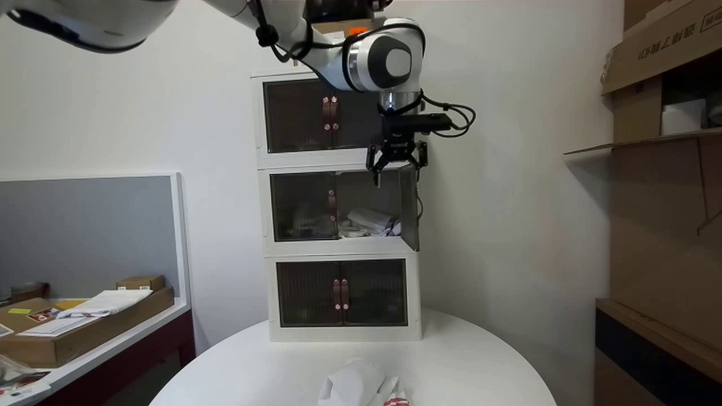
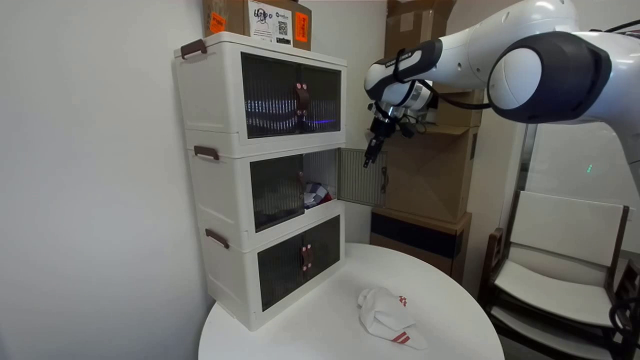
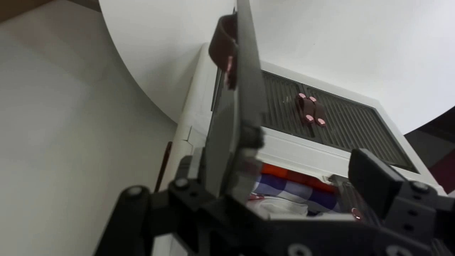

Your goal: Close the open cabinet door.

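The white three-tier cabinet stands on a round table. Its middle tier's cabinet door, a dark see-through panel, stands swung out from the front at about a right angle. It also shows in an exterior view, with a brown handle at its free edge. In the wrist view the door rises between the fingers, close to the left one. My gripper is open at the door's top edge, one finger on each side. It also shows in an exterior view and in the wrist view. Contact cannot be told.
The middle tier's neighbouring door is shut. Folded cloths lie inside the open half. A white cloth lies on the round white table. Cardboard boxes stand beyond the door, and a chair stands beside the table.
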